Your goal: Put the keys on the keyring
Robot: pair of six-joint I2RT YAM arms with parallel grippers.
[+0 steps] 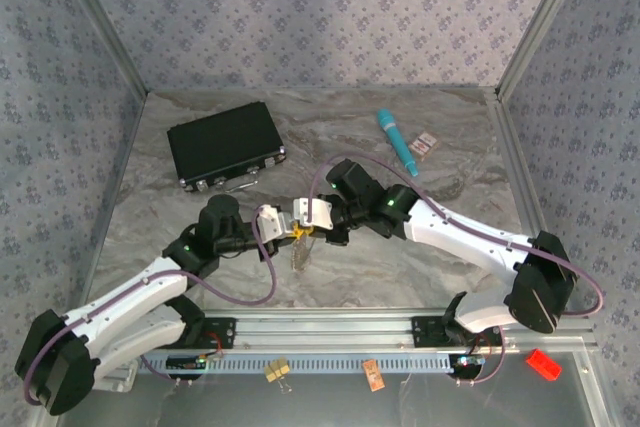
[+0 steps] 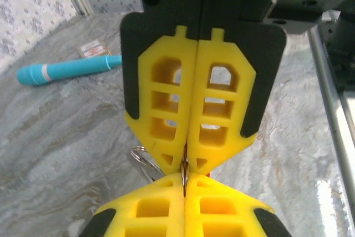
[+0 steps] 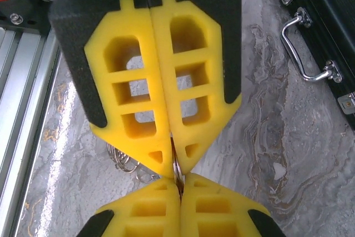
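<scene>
Marbled grey tabletop (image 1: pixel 400 267) is stretching out under both arms. It is looking smooth and hard, so I am expecting anything dropped to skid rather than stay put. Patterned walls (image 1: pixel 320 7) are closing the cell in on three sides, and a metal rail (image 1: pixel 330 332) is running along the near edge. A black case (image 1: pixel 226 155) is lying at the far left and a teal stick (image 1: pixel 398 141) at the far right. Both are well apart from where I am working, so I am judging there is room to move.

I am holding the keyring (image 3: pixel 125 159) off the table at the centre, between the two grippers, which are meeting tip to tip. The left gripper (image 1: pixel 293 231) is pressing its jaws together on the ring's wire, and the right gripper (image 1: pixel 307 227) is pinching the same wire from the other side. Loose loops are hanging beside the yellow fingers (image 3: pixel 222 104).

I am treating it as light, thin and floppy: each turn of wire is probably stiff, but the bundle as a whole is liable to swing. Bare metal is likely sliding easily against the pads, so I am favouring a hold on a single turn, close to the tips. Whether any key is already threaded, I cannot tell.
</scene>
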